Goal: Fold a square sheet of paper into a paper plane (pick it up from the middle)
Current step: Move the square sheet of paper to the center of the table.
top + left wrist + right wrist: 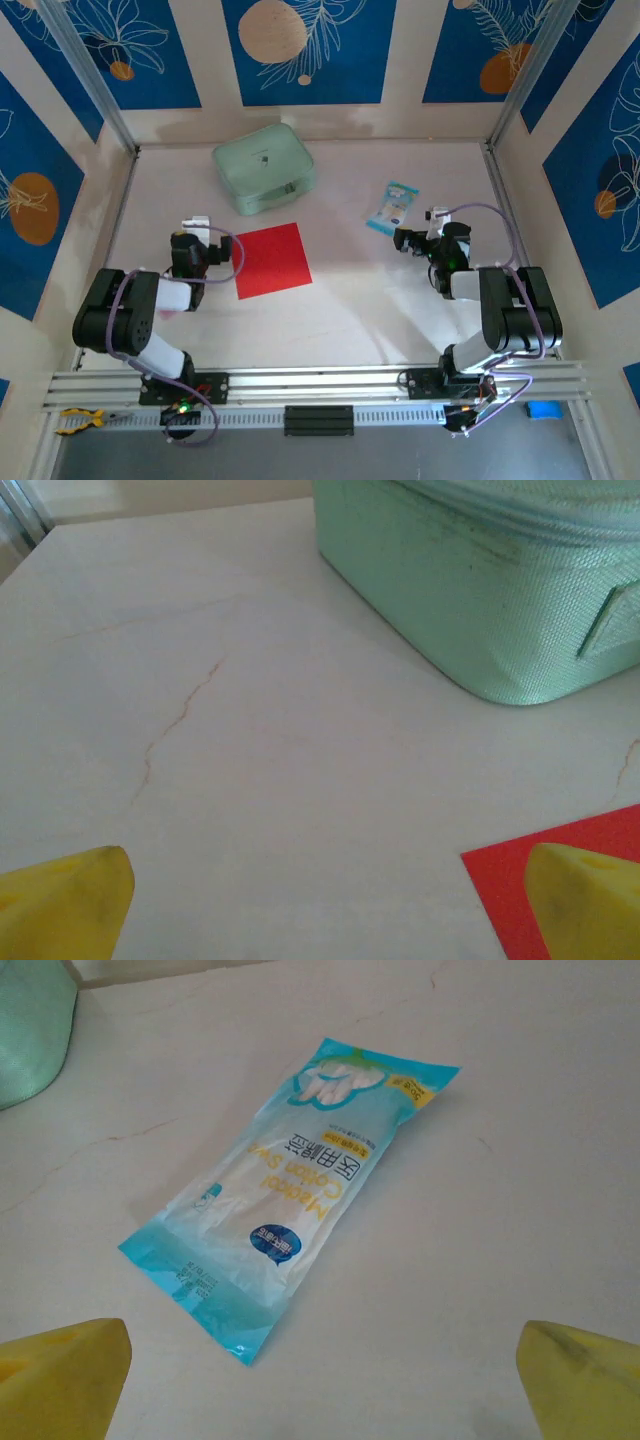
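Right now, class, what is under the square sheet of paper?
The square sheet of paper lies flat on the pale table, which shows along its edges. Anything directly beneath the sheet is covered, though no bump shows in it.

A blue-white cotton swab packet (295, 1195) lies flat on the pale bench (520, 1160), ahead of wide-apart yellow fingers (60, 1375).
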`<state>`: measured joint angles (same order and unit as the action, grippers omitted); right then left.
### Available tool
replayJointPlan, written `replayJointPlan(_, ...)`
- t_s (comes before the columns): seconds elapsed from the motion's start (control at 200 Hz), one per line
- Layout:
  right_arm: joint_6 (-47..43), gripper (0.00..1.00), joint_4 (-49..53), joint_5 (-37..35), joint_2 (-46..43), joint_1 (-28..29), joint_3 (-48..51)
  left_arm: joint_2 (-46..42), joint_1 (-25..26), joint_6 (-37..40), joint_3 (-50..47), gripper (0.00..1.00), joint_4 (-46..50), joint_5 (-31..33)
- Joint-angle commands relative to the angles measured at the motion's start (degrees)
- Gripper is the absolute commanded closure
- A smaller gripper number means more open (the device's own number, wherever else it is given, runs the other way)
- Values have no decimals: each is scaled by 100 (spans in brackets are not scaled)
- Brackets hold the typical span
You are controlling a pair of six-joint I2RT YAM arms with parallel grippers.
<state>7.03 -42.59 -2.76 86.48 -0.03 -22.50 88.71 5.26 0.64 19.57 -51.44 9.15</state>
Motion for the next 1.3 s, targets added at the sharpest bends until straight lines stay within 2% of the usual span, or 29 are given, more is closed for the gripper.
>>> replayJointPlan(0.0,-167,1,-285,22,73,-34,-175,86,-65,146,147,0,-332,-158)
replayJointPlan(0.93,-147,1,-256,85,91,-68,-203,90,-68,146,145,0,-334,-159)
replayJointPlan(1.01,-231,1,-340,184,50,-27,-134,52,-57,185,26,0,-515,-300)
replayJointPlan(1.105,-350,1,-581,-56,-22,128,32,-148,-2,269,-132,0,-681,-325)
replayJointPlan(1.185,-412,1,-658,-163,-109,187,104,-680,10,196,-70,0,-109,-89)
replayJointPlan(1.26,-428,1,-269,-178,-365,214,2,-1348,7,-149,321,0,1386,263)
replayJointPlan(1.295,-425,1,392,-263,-568,267,-214,-1623,6,-236,520,0,2019,308)
